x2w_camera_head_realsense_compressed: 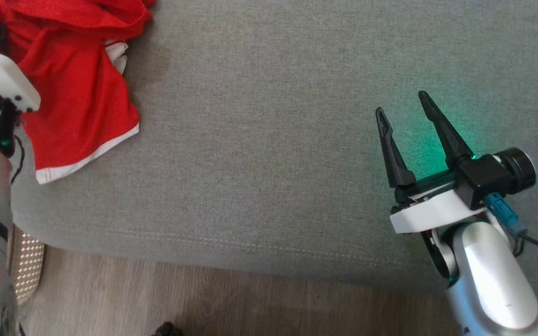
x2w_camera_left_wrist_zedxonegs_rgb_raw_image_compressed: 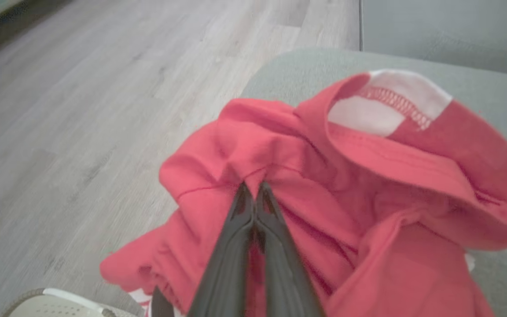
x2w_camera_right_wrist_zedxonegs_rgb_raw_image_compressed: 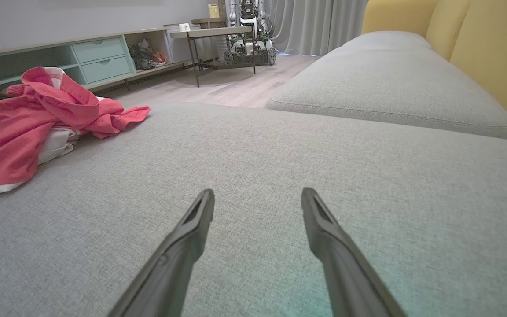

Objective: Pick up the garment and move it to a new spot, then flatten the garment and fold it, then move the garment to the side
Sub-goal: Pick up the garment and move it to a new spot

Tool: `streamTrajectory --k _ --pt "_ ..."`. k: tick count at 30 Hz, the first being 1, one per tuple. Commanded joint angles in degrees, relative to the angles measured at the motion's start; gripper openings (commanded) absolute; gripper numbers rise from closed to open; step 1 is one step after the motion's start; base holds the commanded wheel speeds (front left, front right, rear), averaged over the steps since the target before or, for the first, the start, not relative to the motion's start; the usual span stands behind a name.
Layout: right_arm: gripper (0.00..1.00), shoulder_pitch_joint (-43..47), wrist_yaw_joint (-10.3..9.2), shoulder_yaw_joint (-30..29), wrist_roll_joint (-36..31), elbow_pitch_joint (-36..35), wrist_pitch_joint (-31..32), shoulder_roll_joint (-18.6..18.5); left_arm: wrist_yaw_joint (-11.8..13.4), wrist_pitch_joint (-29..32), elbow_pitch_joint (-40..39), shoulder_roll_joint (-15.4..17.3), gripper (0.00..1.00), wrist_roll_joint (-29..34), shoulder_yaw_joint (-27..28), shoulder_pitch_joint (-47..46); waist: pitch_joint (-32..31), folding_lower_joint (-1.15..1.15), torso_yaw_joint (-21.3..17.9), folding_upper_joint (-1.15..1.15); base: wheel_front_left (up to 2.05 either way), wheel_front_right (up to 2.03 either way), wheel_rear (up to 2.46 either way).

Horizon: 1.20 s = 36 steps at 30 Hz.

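A red garment [x2w_camera_head_realsense_compressed: 77, 84] with white trim lies crumpled at the far left of the grey sofa cushion [x2w_camera_head_realsense_compressed: 273, 140]. In the left wrist view my left gripper [x2w_camera_left_wrist_zedxonegs_rgb_raw_image_compressed: 253, 189] is shut, its tips pinching a fold of the red garment [x2w_camera_left_wrist_zedxonegs_rgb_raw_image_compressed: 368, 176] near the cushion's edge. In the head view its fingers are just visible beyond the white wrist housing. My right gripper [x2w_camera_head_realsense_compressed: 402, 107] hovers open over bare cushion at the right, far from the garment. Its two fingers stand apart in the right wrist view around my right gripper [x2w_camera_right_wrist_zedxonegs_rgb_raw_image_compressed: 258, 198], with the garment [x2w_camera_right_wrist_zedxonegs_rgb_raw_image_compressed: 24, 127] off to the left.
The cushion's front edge [x2w_camera_head_realsense_compressed: 250, 252] drops to a wooden floor [x2w_camera_head_realsense_compressed: 203, 298]. A perforated pale object [x2w_camera_head_realsense_compressed: 28, 270] sits on the floor at lower left. Beyond lie a second grey cushion [x2w_camera_right_wrist_zedxonegs_rgb_raw_image_compressed: 390, 79], yellow backrests [x2w_camera_right_wrist_zedxonegs_rgb_raw_image_compressed: 491, 53], a teal cabinet [x2w_camera_right_wrist_zedxonegs_rgb_raw_image_compressed: 82, 57] and a small table [x2w_camera_right_wrist_zedxonegs_rgb_raw_image_compressed: 218, 35].
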Motion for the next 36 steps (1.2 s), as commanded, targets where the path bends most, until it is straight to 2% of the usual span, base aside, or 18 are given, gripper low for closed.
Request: streamTrajectory --k 1,4,7,18,27,36 --pt "1.00 -0.53 -0.01 1.23 -0.60 -1.88 -0.37 0.58 0.74 -2.34 -1.40 4.34 0.00 0.44 0.90 -2.24 -0.43 -0.01 0.25 0.00 0.00 0.00 0.00" --pt "1.00 -0.30 -0.01 1.45 -0.36 -1.33 -0.37 0.66 2.38 -7.48 -2.04 4.78 0.00 0.86 0.93 -3.06 -1.87 -0.01 0.58 0.00 0.00 0.00 0.00" --pt "1.00 0.02 -0.01 1.85 0.28 -0.64 -0.37 0.76 2.76 -10.44 -3.78 4.77 0.00 1.38 0.54 -3.58 -4.18 -0.01 0.79 0.00 0.00 0.00 0.00" --pt "1.00 1.31 -0.01 2.52 5.38 0.69 -0.37 0.92 1.13 -11.68 -17.08 2.27 0.00 3.08 -3.56 -2.52 -12.24 -0.01 -0.33 0.00 0.00 0.00 0.00" --pt "1.00 1.74 -0.01 2.91 9.01 0.33 -0.37 0.93 0.12 -5.20 -33.08 -1.61 0.00 0.84 -7.81 -1.06 -14.76 -0.01 -5.11 0.00 0.00 0.00 0.00" --pt "1.00 0.07 -0.01 2.02 12.07 -2.37 -0.37 0.94 0.16 3.22 -46.96 -7.94 0.00 -2.08 -12.65 0.94 -13.50 -0.01 -14.21 0.00 0.00 0.00 0.00"
